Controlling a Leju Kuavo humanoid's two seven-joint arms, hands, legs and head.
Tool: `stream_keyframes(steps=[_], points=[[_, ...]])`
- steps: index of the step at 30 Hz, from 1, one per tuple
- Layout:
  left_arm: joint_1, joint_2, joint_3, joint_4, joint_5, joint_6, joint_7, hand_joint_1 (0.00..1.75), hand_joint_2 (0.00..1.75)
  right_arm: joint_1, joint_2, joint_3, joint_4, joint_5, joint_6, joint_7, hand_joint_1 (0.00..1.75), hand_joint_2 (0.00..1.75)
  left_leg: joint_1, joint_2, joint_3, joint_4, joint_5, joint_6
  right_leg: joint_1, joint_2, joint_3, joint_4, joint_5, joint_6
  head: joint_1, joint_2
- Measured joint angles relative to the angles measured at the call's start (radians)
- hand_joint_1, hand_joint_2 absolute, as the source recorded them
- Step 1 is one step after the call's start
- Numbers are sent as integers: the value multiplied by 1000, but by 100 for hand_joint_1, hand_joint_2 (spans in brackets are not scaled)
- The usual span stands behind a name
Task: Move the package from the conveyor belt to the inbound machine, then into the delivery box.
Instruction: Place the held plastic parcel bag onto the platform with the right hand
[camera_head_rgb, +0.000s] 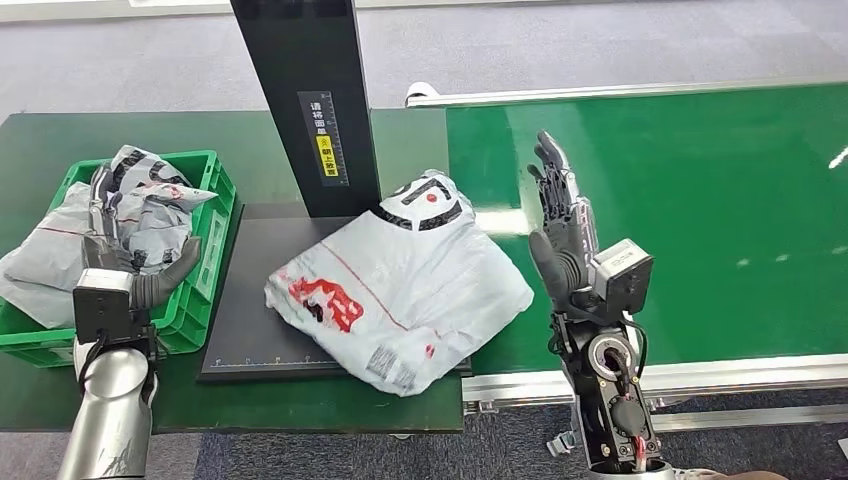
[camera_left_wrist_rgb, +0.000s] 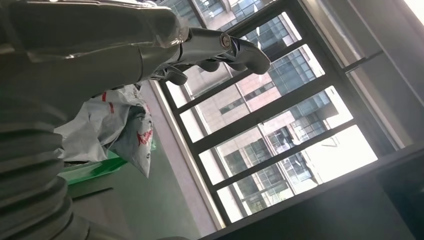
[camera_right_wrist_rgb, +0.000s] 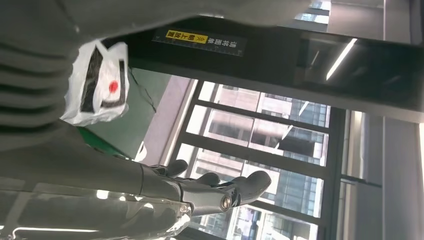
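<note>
— What do we see of the package (camera_head_rgb: 400, 285)?
— Crumpled grey-white plastic, red markings — lying on the inbound machine (camera_head_rgb: 260, 300), overhanging the conveyor belt (camera_head_rgb: 700, 200).
— Our hands?
— Right hand (camera_head_rgb: 560, 215): fingers (camera_head_rgb: 552, 160) apart, empty. Left hand (camera_head_rgb: 135, 265): fingers apart, empty.

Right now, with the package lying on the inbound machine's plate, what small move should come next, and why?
Probably swing the left hand from the green box toward the package. It lies free on the dark plate, the right hand is open beside it, and the box lies on the left.
</note>
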Motion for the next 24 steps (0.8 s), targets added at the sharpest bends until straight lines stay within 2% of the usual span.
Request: stream_keyframes(steps=[4,8,12,14,19,24], points=[[5,-1,-16,-21,-3,0,2,0,175,27,-8,-32,-51,6,4,-1,0,0,0,0,0,0,0,0,0,0,0,0,0,0,0,0],[9,-1,-29,-35,-17,-19,1,0,175,46,-12,-51,-77,21,-18,-1,0,175,0,0,1,0,0,0,0,0,0,0,0,0,0,0],[40,-7,-97,-81,-93,-70,13,0,175,124,-15,-89,-114,125,-135,-3,0,175,0,-2,0,0,0,0,0,-1,1,0,0,0,0,0],[52,-10,-152,-97,-130,-81,25,0,175,178,-16,-106,-131,153,-163,-7,0,175,0,-2,-1,0,-1,0,0,-1,0,0,0,0,0,0],[49,-5,-277,-99,-140,-59,44,0,175,279,-18,-144,-153,148,-177,-16,0,175,0,-2,-1,0,-1,1,0,-1,0,-1,0,0,0,0],[38,11,-366,-73,-165,-122,55,0,175,308,-22,-171,-164,127,-172,-21,0,175,0,-1,0,0,-1,0,0,-1,0,0,0,0,0,0]])
